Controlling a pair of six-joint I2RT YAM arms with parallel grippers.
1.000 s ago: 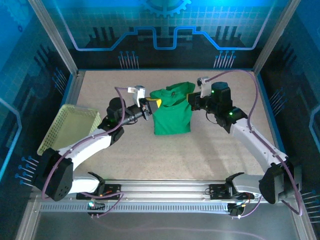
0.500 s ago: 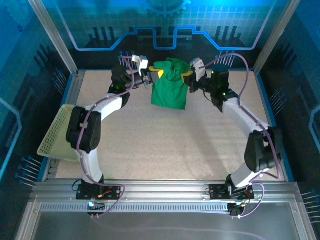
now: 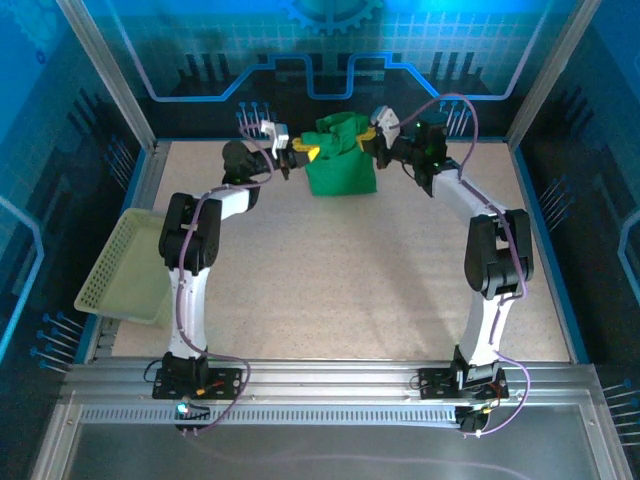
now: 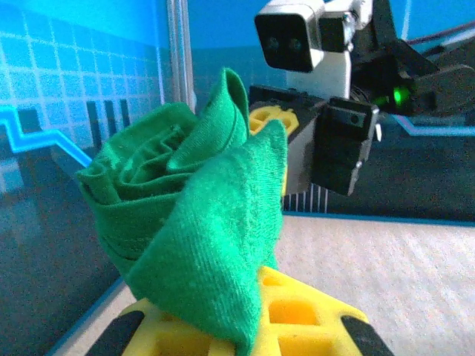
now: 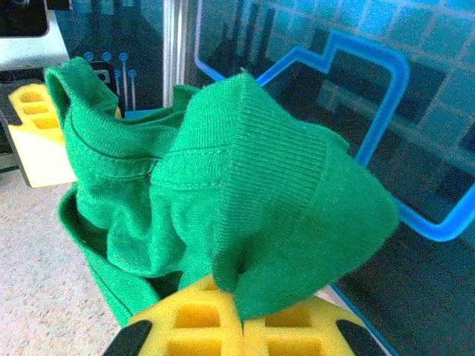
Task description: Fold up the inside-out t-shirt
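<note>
The bright-green inside-out t-shirt [image 3: 340, 165] hangs bunched between both grippers at the far edge of the table, its lower part draping down toward the tabletop. My left gripper [image 3: 305, 153] is shut on the shirt's left side; up close, green cloth [image 4: 200, 230] comes out from between the yellow fingers [image 4: 297, 308]. My right gripper [image 3: 372, 141] is shut on the shirt's right side, where a ribbed hem [image 5: 282, 193] is pinched between the yellow fingers [image 5: 200, 315]. Both arms reach far out, facing each other.
A pale yellow-green perforated basket [image 3: 125, 270] leans at the table's left edge. Blue-lit back wall panels [image 3: 330, 70] stand right behind the shirt. The speckled tabletop [image 3: 340, 290] stretches between the arms and the near rail.
Both arms have carried the shirt from above the middle of the table back to the far edge, stretching out fully. The grippers stayed shut on it.
</note>
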